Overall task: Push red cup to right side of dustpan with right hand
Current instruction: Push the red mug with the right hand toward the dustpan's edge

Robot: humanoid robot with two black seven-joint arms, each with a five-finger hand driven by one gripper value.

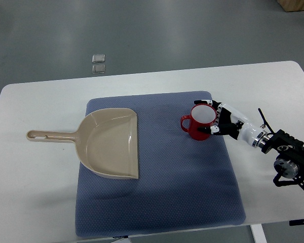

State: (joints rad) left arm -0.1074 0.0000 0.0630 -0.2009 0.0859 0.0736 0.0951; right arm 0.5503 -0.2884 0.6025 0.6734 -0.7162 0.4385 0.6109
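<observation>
A white table (35, 202) is seen from above, with a blue-grey mat (192, 202) laid on its middle and reaching the near edge. On the mat's left part a beige dustpan (109, 147) lies flat, its open mouth facing right and its handle sticking out left over the bare tabletop (a hang hole is visible at the handle's tip). The right arm (289, 154) enters from the right edge, its black joint hardware lying over the table beside the mat. Its white-and-black right hand (224, 122) is placed against the right side of the red cup (200, 122), fingers (205, 102) curled partly round the cup's far and near sides; contact looks made, but a firm grasp is not confirmed, so whether it is gripping or only cupping cannot be told. The red cup stands upright on the mat, to the right of the dustpan and clearly apart from it, white inside, its handle pointing left toward the dustpan. Beyond the table, on the grey floor, two small square plates (98, 63) sit one behind the other.
</observation>
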